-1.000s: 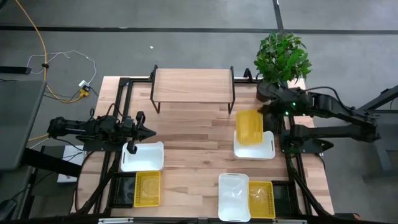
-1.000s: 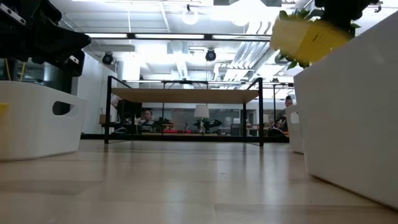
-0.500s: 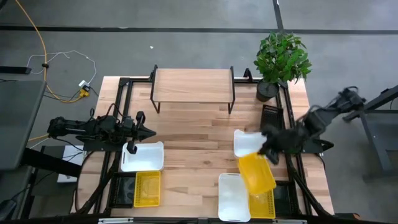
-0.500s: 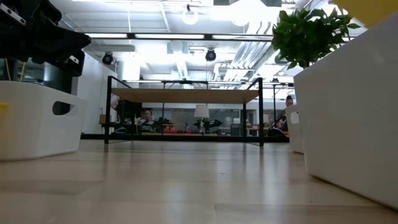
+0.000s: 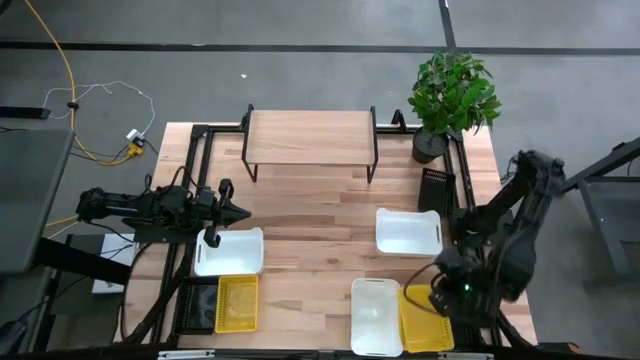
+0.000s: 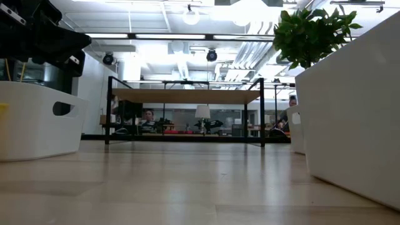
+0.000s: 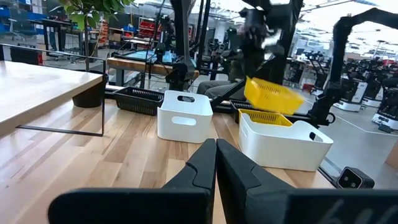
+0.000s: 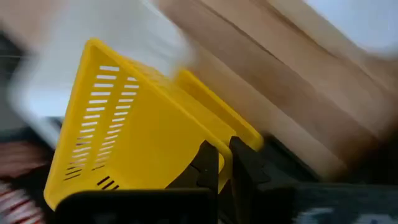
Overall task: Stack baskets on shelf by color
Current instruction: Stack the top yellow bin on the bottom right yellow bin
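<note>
- Right gripper (image 8: 224, 163) is pinching the rim of a yellow basket (image 8: 137, 149), its two dark fingers pressed together over the basket's edge.
- Seen from above, that gripper (image 5: 440, 297) is hanging over the table's near right corner, far from the shelf (image 5: 310, 137).
- Its held yellow basket (image 5: 420, 318) is showing slotted side walls and a solid bright floor, and it is tilting in the grip.
- From the left wrist camera, the same basket (image 7: 272, 95) is hanging in the air above a second yellow basket (image 7: 267, 118), which is sitting just behind a white basket (image 7: 283, 142).
- That white basket (image 5: 376, 316) is lying just beside the held one, on its shelf-ward left, with rounded corners and plain walls.
- Another white basket (image 5: 408, 232) is resting between the shelf and the right gripper, apart from both.
- Left gripper (image 5: 243, 211) is waiting with its fingers pressed together and holding nothing, just in front of the shelf's front left corner.
- Below it, a third white basket (image 5: 230, 251) and a yellow mesh basket (image 5: 237, 303) are sitting side by side, the yellow one farther from the shelf.
- Its wooden top on thin black legs is carrying no baskets.
- Beside the shelf's right end, a potted plant (image 5: 452, 93) is standing.
</note>
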Robot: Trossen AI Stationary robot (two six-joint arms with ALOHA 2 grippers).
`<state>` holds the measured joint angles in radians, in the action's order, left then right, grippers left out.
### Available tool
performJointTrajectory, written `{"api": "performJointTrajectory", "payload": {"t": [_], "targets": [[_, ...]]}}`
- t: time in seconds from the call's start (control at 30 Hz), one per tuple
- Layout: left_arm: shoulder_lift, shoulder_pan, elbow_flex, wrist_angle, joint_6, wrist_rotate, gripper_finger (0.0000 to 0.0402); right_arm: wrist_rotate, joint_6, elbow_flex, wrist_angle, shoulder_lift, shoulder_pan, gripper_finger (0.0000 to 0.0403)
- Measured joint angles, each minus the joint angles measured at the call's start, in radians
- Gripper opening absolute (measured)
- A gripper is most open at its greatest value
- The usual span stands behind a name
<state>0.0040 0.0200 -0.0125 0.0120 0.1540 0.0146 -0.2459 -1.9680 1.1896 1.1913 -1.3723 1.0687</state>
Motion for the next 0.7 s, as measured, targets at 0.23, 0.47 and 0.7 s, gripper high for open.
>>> {"api": "performJointTrajectory", "payload": {"t": [0.23,0.47,0.7], "targets": [[0.0,0.0,0.0,0.0,0.0,0.0,0.0001,0.116,-0.07,0.05,0.026,-0.153,0.039,0.0],[0.0,0.0,0.0,0.0,0.0,0.0,0.0001,-0.009,-0.072,0.06,0.038,-0.168,0.046,0.0],[0.0,0.0,0.0,0.0,0.0,0.0,0.0001,-0.024,-0.098,0.059,0.046,-0.168,0.037,0.0007]]}}
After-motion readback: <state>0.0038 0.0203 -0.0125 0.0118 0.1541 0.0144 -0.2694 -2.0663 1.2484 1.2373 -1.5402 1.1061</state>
